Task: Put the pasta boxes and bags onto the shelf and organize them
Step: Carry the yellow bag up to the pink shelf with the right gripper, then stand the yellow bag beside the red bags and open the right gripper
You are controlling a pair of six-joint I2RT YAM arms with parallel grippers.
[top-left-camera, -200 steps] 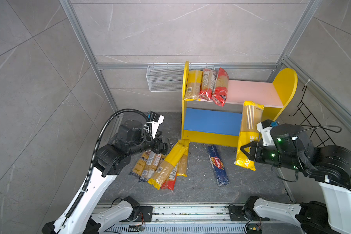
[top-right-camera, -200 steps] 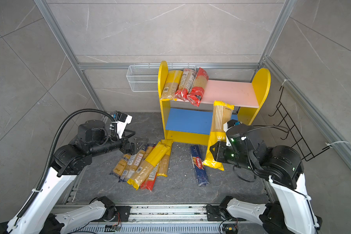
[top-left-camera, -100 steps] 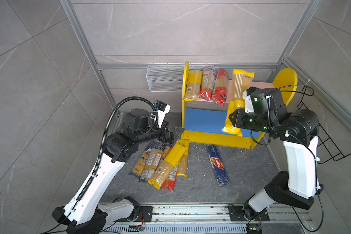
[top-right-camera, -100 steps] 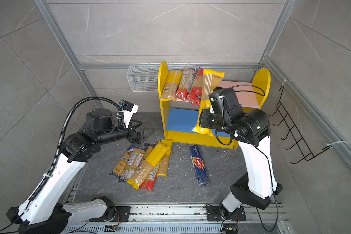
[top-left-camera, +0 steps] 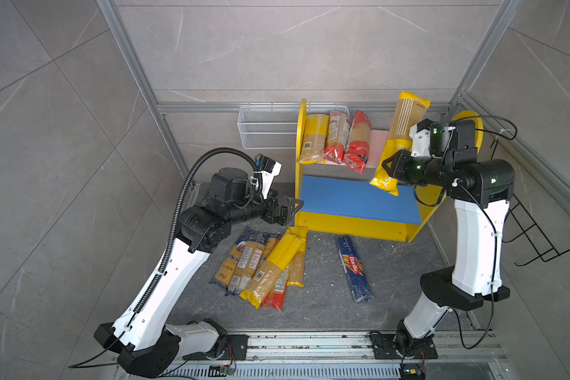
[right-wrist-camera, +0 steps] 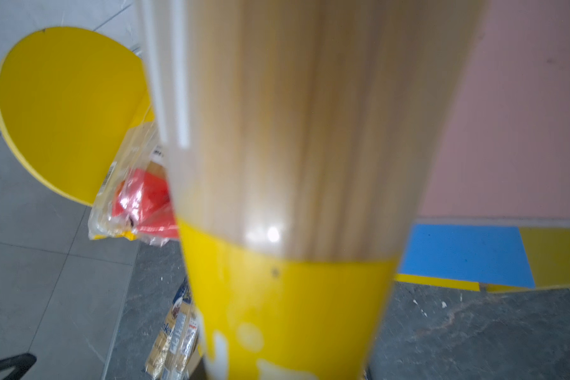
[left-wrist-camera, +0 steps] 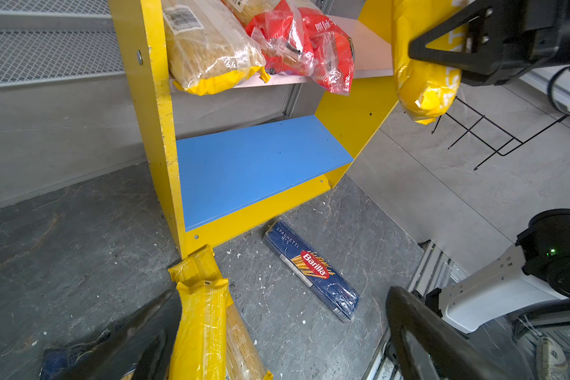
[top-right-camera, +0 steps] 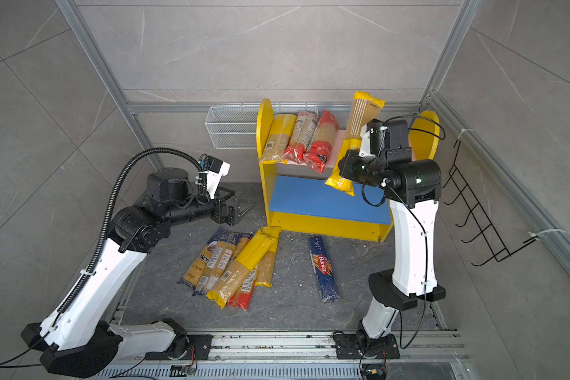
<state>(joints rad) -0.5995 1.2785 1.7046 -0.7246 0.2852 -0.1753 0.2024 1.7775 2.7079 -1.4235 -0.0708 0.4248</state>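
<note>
My left gripper (left-wrist-camera: pixel 280 296) hangs with jaws spread wide over the grey floor (left-wrist-camera: pixel 63 246), where a yellow spaghetti packet (left-wrist-camera: pixel 201 329) shows between them and the dark blue Barilla packet (left-wrist-camera: pixel 313 269) lies flat near the foot of the shelf (left-wrist-camera: pixel 160 138). Above its blue lower board (left-wrist-camera: pixel 254 164), a pale yellow-ended packet (left-wrist-camera: pixel 208 49) and two red packets (left-wrist-camera: pixel 329 59) overhang the pink upper board's (left-wrist-camera: pixel 369 49) front edge. My right gripper (left-wrist-camera: pixel 448 46) clamps a plump yellow packet (left-wrist-camera: pixel 422 88) in the air beside the far side panel (left-wrist-camera: pixel 352 108).

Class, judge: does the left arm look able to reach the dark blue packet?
Probably yes: the left gripper is open and empty, and the dark blue packet lies alone, nothing over it.
</note>
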